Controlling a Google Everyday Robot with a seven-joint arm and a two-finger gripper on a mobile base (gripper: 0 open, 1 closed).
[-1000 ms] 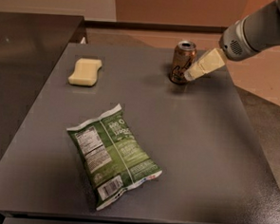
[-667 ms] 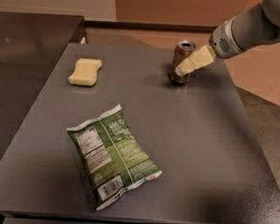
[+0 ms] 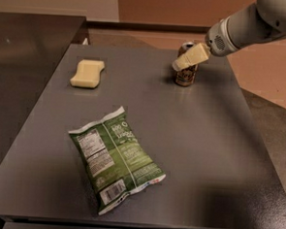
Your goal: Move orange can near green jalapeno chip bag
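Can stands upright on the surface, right at the tip of the end effector. I cannot tell if the end effector is open, but it does not have hold of the can yet. Grabbing looks like the step now. Next, carry the can to the chip bag, well apart from the end effector.

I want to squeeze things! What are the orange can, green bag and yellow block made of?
The small brownish-orange can looks metal: silvery top. The flat green chip bag seems thin plastic film: crinkly, glossy. The pale yellow block is probably sponge: matte, rounded. The gripper is at the can's top.
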